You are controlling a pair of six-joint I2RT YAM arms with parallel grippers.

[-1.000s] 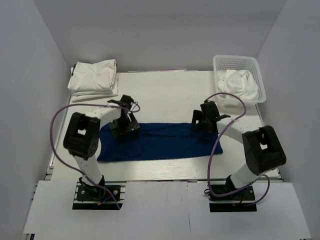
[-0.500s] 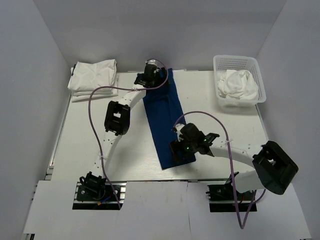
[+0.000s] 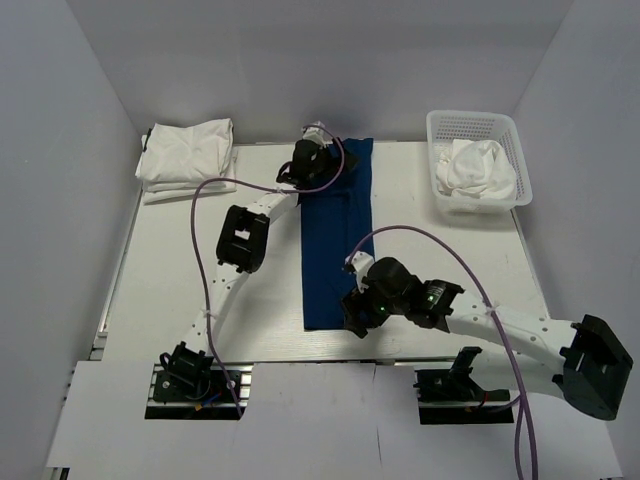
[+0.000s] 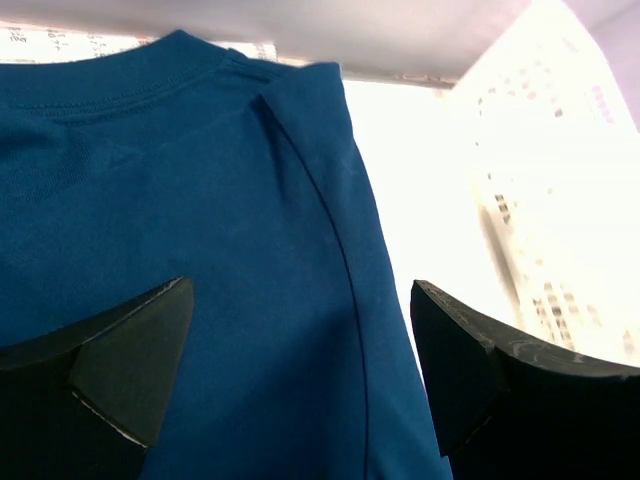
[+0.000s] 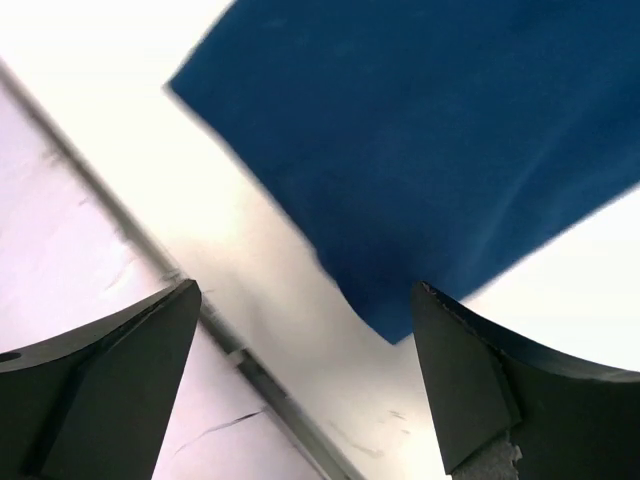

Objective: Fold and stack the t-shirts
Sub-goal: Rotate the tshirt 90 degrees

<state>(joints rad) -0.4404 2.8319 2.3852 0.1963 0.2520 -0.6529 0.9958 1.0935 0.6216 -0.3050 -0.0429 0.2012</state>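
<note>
A royal blue t-shirt (image 3: pixel 335 250), folded into a long narrow strip, lies on the table running from the far edge toward the near edge. My left gripper (image 3: pixel 312 160) hovers open over its far end. In the left wrist view the collar end of the blue t-shirt (image 4: pixel 200 250) lies flat beneath the open left gripper (image 4: pixel 300 380). My right gripper (image 3: pixel 358 308) sits open at the strip's near right corner. In the right wrist view that corner of the blue t-shirt (image 5: pixel 430 130) shows just ahead of the right gripper (image 5: pixel 305 370), which holds nothing. Folded white t-shirts (image 3: pixel 188 155) are stacked at the back left.
A white mesh basket (image 3: pixel 500 128) at the back right holds a crumpled white t-shirt (image 3: pixel 475 168). The white table (image 3: pixel 180 270) shows bare on both sides of the strip. The table's near edge rail (image 5: pixel 250 370) runs close under the right gripper.
The blue shirt has swung from lying crosswise to lying lengthwise. The left arm reached out to the far edge and the right arm came in low toward the near edge. Both grippers stayed open.
</note>
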